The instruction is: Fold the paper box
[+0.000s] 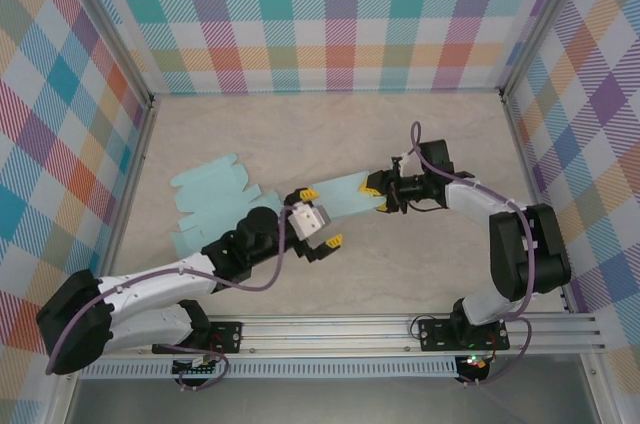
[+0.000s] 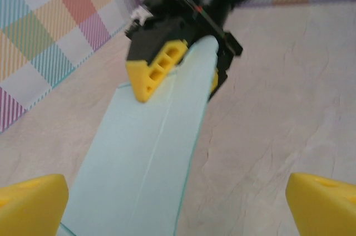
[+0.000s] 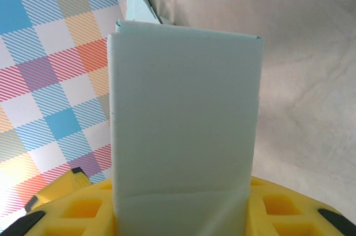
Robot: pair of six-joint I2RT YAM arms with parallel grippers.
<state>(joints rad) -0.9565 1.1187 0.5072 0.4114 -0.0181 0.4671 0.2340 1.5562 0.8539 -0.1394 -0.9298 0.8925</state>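
Top external view: the paper box (image 1: pixel 225 204) is pale blue-green card, with one piece held up off the counter (image 1: pixel 300 134). Its wide flapped part sits left of centre in the frame, and a separate long narrow panel is held up to the right of it. The right gripper (image 1: pixel 380 194) is clamped on the far end of that panel. In the right wrist view the panel rises straight up out of the yellow pads (image 3: pixel 83 211), its top edge folded over.

The left gripper (image 1: pixel 324 216) hovers well above the counter at the panel's free end with its jaws spread wide and nothing in them. In the left wrist view its two yellow fingertips (image 2: pixel 30 205) sit in the bottom corners of the frame. The panel passes between them, closer to the one at lower left, and a score line (image 2: pixel 158 136) runs along its length.

The sheet looks like thin card, so it is probably very light and bendy. It would likely slide on the smooth counter and spring back unless a fold is pressed firmly. A hard squeeze on open card could dent it. The better hold seems to be at a panel's edge, close beside a score line, with the right gripper's clamp keeping the sheet steady.
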